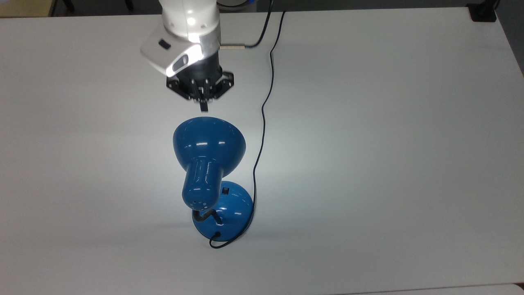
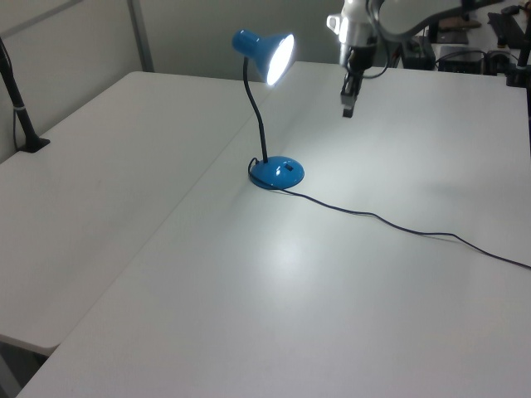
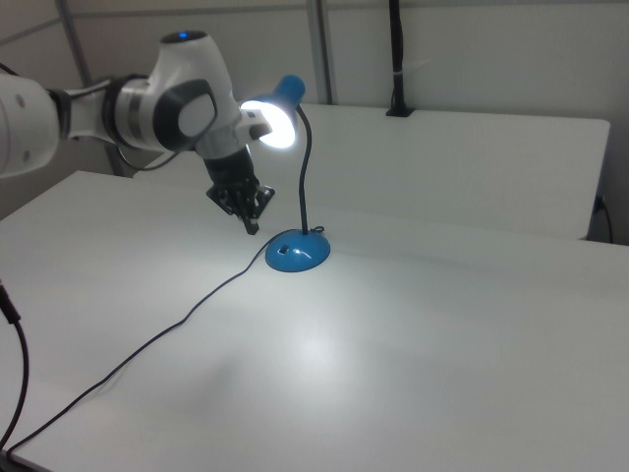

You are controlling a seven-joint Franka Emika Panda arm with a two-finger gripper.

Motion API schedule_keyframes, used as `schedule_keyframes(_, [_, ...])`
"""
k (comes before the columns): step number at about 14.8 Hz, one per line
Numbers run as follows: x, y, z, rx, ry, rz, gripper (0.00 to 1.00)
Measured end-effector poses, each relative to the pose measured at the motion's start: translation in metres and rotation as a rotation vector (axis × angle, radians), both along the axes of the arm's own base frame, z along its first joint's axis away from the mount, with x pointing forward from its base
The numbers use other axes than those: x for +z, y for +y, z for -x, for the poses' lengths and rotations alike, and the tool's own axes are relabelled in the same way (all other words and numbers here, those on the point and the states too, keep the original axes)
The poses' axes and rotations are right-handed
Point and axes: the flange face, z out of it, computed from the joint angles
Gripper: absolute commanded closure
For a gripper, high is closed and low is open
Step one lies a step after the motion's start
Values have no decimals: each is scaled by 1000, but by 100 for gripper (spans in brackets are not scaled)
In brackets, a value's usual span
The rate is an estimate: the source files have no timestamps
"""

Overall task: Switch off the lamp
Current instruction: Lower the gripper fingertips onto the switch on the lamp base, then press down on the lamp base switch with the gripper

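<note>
**A:** Where is your tool right now?

**B:** My black two-finger gripper [image 1: 203, 107] hangs in the air above the white table [image 1: 368, 143], pointing down. Its fingertips are drawn together into a single narrow tip, with no gap that I can see, and it has hold of nothing.

**A:** What do you count on the table?

**B:** One glossy blue metal desk lamp [image 1: 209, 164] with a bell-shaped shade, a black bendy neck and a round domed base [image 1: 233, 207]. One small black switch [image 1: 225, 190] sits on that base. One thin black cord [image 1: 264, 110] leaves the base and snakes off across the table. In the right view there is a black post [image 3: 396, 59] standing at the far table edge.

**A:** Any brand or writing you can read?

**B:** None that I can make out, on the lamp or on my arm.

**A:** And where does the lamp sit against your gripper?

**B:** In the top view my gripper is just above the shade's rim, apart from it. The base and its switch lie well below the gripper in the top view, on the far side of the shade. In the left view the gripper [image 2: 348, 106] is off to the shade's right and lower than it, while the lamp [image 2: 270, 108] is lit and throws a bright patch on the table. In the right view the gripper [image 3: 252, 224] hangs at the left view's... rather, to the left of the base [image 3: 295, 253], near it but not touching, with the glowing shade up above it.
</note>
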Motion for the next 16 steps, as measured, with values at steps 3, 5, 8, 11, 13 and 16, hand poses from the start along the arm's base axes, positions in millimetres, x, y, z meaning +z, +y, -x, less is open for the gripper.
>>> schedule_keyframes(3, [-46, 3, -31, -10, -114, -11, 100])
schedule_keyframes(5, [-69, 4, -44, -20, -153, -7, 100])
schedule_keyframes(8, [-93, 8, -65, -16, -170, 3, 100])
schedule_keyframes(11, [-104, 15, -75, -5, -173, 6, 100])
schedule_keyframes(13, [-115, 25, -79, 9, -182, 8, 100])
schedule_keyframes(16, [-131, 40, -85, 25, -198, 8, 100])
